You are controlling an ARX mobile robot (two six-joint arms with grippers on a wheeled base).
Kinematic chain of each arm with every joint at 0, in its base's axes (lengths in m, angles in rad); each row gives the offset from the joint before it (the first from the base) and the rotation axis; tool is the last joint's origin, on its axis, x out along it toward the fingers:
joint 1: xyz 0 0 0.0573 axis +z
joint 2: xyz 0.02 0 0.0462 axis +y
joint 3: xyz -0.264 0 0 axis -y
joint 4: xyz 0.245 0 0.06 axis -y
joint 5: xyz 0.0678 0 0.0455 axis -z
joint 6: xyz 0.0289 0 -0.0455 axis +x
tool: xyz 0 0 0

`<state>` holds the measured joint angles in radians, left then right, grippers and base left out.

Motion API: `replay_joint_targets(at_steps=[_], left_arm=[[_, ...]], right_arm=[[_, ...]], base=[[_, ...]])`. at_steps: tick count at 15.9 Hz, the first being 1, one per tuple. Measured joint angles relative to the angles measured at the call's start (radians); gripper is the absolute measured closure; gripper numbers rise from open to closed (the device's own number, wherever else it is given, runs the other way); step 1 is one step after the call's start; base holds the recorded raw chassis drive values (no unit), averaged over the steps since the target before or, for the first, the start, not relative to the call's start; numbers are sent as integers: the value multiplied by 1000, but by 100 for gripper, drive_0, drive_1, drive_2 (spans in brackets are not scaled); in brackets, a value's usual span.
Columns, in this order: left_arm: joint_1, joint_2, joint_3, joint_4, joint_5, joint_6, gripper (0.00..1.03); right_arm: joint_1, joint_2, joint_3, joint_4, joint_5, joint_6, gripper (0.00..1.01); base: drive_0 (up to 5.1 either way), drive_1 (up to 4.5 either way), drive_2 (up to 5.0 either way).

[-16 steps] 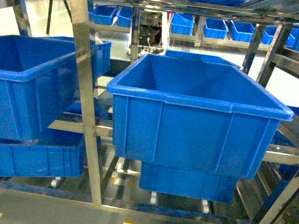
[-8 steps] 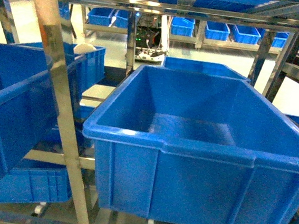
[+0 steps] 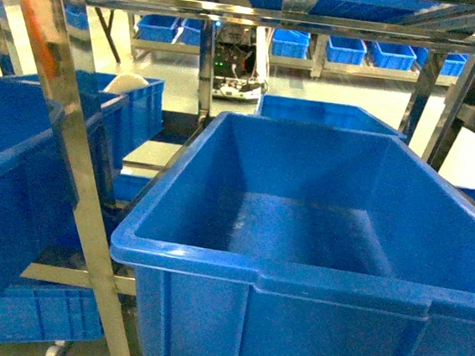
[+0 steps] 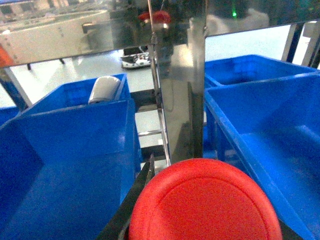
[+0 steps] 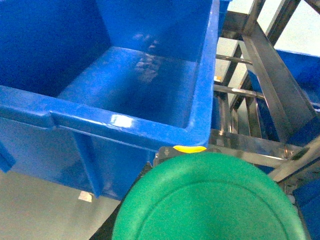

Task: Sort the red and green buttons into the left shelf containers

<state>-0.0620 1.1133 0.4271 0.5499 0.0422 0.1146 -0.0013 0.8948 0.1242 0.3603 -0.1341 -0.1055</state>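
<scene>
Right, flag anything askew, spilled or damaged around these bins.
Nothing stands out. The large blue bin sits square on the rack, empty, with no cracks showing. The left bin also looks empty. A white roll lies in the bin behind it, tilted against the wall, not spilled.

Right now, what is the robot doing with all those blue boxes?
It is sorting buttons. The left gripper carries a red button, the right gripper a green button. Both hang in front of two big blue bins, the left bin and the right bin. Nothing is dropped in yet.
</scene>
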Motion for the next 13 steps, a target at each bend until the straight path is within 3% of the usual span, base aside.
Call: replay_joint_targets(at_steps=[5,13], left_arm=[[0,-2,0,-2,2,0,77],[0,-3,-1,0,3,0,77]], right_arm=[[0,0,0,3,2,0,74],[1,0,0,2,-4,0,74]], base=[[0,0,0],[-500,237,237]])
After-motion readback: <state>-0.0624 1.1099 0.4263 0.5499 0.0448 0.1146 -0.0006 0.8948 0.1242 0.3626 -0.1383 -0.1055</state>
